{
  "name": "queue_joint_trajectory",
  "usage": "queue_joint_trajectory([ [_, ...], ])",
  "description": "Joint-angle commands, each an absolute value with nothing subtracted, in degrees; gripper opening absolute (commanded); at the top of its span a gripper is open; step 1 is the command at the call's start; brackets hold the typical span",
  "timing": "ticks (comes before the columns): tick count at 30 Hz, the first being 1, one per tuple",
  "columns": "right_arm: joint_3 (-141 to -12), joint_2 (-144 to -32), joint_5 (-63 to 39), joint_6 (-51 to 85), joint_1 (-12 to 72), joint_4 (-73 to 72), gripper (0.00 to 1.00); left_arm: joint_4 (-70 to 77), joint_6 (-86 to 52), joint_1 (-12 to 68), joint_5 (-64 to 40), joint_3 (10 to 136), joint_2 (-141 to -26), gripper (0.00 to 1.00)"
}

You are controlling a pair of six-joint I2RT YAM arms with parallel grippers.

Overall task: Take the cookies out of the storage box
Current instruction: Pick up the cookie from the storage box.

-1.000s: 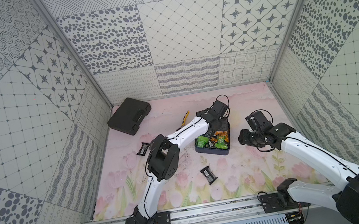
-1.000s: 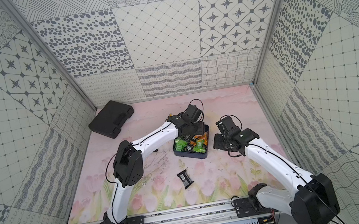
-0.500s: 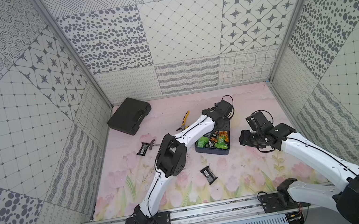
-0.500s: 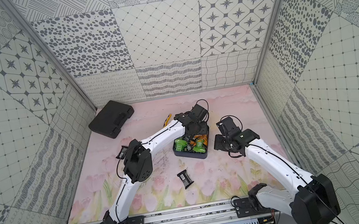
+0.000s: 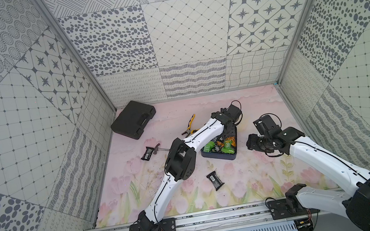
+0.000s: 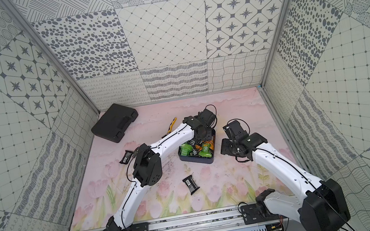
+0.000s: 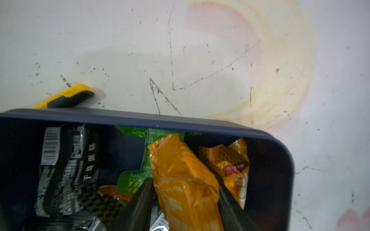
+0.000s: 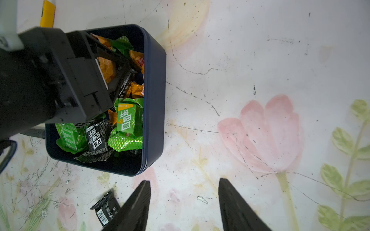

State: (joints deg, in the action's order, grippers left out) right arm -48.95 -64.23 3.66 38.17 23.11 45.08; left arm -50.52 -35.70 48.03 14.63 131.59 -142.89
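Inside the storage box (image 7: 180, 120) in the middle of the tabletop (image 5: 252, 173), my left gripper (image 7: 183, 180) clamps an orange cookie packet (image 7: 174, 158) lying lengthwise between its jaws among the other cookies (image 8: 128, 120), while my right gripper (image 8: 184, 180) hangs open and empty just right of the box.

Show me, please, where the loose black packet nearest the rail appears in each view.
In both top views: black packet between storage box and rail.
Left wrist: not in it.
Right wrist: packet just off the box's corner.
Shared landmark: the navy storage box.
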Motion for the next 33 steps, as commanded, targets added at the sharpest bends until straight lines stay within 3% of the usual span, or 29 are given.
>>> queue_joint_trajectory([
  [1,-49.7,-64.9,3.9,38.5,22.9,44.6,0.59,-53.8,-34.7,48.5,16.9,132.4,-142.6,0.43],
  [4,-49.8,-65.1,3.6,38.4,22.9,44.5,0.59,-53.1,-34.4,48.6,17.5,132.3,-141.9,0.34],
  [13,-49.9,-65.0,3.1,38.5,22.8,44.5,0.59,-50.5,-33.5,48.8,19.1,131.0,-138.7,0.2],
  [20,-49.8,-65.3,0.8,38.1,22.9,44.5,0.58,-44.3,-33.3,48.7,18.3,122.1,-129.3,0.1],
  [25,-49.9,-65.5,-0.3,38.0,22.9,44.1,0.58,-38.8,-34.2,46.6,11.6,106.9,-117.7,0.03],
  [33,-49.9,-66.9,-2.4,37.5,22.9,42.5,0.57,-19.9,-37.4,38.6,-3.4,69.5,-94.4,0.03],
])
